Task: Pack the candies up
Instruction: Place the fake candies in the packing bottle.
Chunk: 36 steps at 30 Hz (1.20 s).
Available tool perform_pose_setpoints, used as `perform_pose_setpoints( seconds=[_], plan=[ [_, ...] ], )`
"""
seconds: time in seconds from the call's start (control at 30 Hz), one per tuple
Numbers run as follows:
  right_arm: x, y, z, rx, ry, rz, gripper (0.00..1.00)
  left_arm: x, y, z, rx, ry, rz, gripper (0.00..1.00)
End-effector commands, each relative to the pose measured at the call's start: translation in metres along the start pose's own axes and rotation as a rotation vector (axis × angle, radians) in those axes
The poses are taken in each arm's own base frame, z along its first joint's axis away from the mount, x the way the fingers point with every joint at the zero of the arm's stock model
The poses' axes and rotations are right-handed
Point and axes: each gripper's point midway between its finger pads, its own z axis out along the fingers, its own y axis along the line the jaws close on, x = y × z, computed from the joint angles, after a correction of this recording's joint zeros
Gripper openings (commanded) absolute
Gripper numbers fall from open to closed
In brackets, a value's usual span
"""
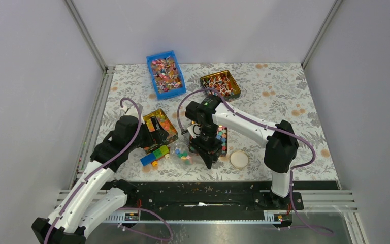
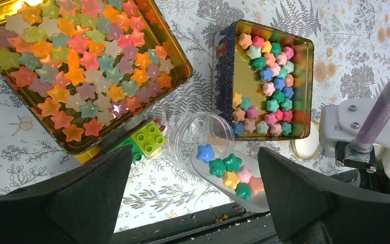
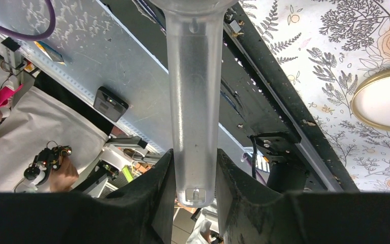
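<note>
The candies are small opaque stars. Many lie in a dark-walled tin [image 2: 222, 76], also in the top view [image 1: 222, 138]. Several more [image 2: 232, 174] sit in a translucent scoop [image 2: 254, 198] whose tip reaches the rim of a clear jar [image 2: 195, 133]. My right gripper [image 3: 195, 178] is shut on the scoop's handle [image 3: 193, 101]; it shows in the top view [image 1: 206, 152] beside the tin. My left gripper [image 2: 195, 203] is open and empty, hovering above the gold tin left of the jar and scoop.
A gold tin of translucent star pieces [image 2: 180, 76] lies left of the jar, with toy blocks [image 2: 147, 137] beside it. A round lid [image 1: 239, 159] lies right of the candy tin. A blue bin [image 1: 165, 74] and another gold tin [image 1: 220, 84] of wrapped candies stand at the back.
</note>
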Motion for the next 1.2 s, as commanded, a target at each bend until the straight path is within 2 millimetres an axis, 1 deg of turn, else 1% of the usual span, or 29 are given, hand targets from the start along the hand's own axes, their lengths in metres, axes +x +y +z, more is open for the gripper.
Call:
perform_pose_setpoints(
  seconds=[0.0, 0.1, 0.33, 0.6, 0.83, 1.17],
  plan=[
    [0.0019, 0.0140, -0.0071, -0.050, 0.016, 0.031, 0.00, -0.0057, -0.0010, -0.0015, 0.005, -0.024, 0.004, 0.99],
    [0.0021, 0.0143, -0.0052, -0.059, 0.027, 0.047, 0.00, -0.0054, -0.0006, -0.0021, 0.003, -0.022, 0.005, 0.99],
    [-0.0003, 0.0183, -0.0092, -0.085, 0.014, 0.067, 0.00, -0.0045, -0.0002, -0.0024, 0.001, -0.018, 0.006, 0.99],
    [-0.0006, 0.0183, -0.0135, -0.096, 0.008, 0.092, 0.00, -0.0039, 0.0001, -0.0038, 0.000, -0.017, 0.004, 0.99],
    [0.0023, 0.0185, -0.0143, -0.097, 0.022, 0.104, 0.00, -0.0037, 0.0004, -0.0052, 0.001, -0.019, 0.002, 0.99],
    [0.0024, 0.0225, -0.0108, -0.130, 0.032, 0.141, 0.00, -0.0044, -0.0003, -0.0078, 0.001, -0.017, 0.002, 0.99]
  ],
)
